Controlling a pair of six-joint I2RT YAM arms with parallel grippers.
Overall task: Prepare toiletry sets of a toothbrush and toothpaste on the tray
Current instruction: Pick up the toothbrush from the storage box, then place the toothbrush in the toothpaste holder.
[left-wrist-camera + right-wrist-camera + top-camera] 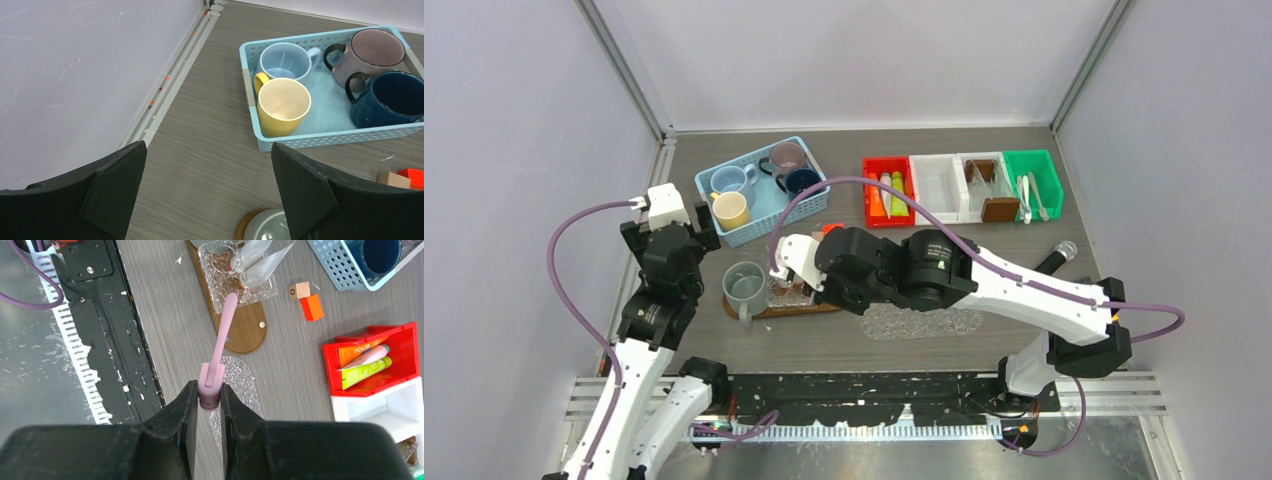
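Note:
My right gripper [209, 399] is shut on the thick end of a pink toothbrush [222, 330]. The brush's thin end reaches to clear crinkled plastic [235, 282] lying on the wooden tray [247, 332]. Seen from above, the right gripper [792, 280] hovers over the tray [769, 311], beside a grey-green mug [746, 283] that stands on it. Toothpaste tubes [367, 364] lie in a red bin [887, 190]. More toothbrushes [1029, 195] lie in a green bin. My left gripper [207, 165] is wide open and empty above bare table, with the mug's rim [267, 227] off to its right.
A blue basket [325, 137] holds light blue [285, 60], yellow [282, 102], mauve [375, 50] and navy [392, 95] mugs. One white bin holds brown things [999, 208]. Small orange [311, 307] and brown [299, 290] blocks lie near the tray. Bubble wrap [919, 320] lies under the right arm. A wall is close on the left.

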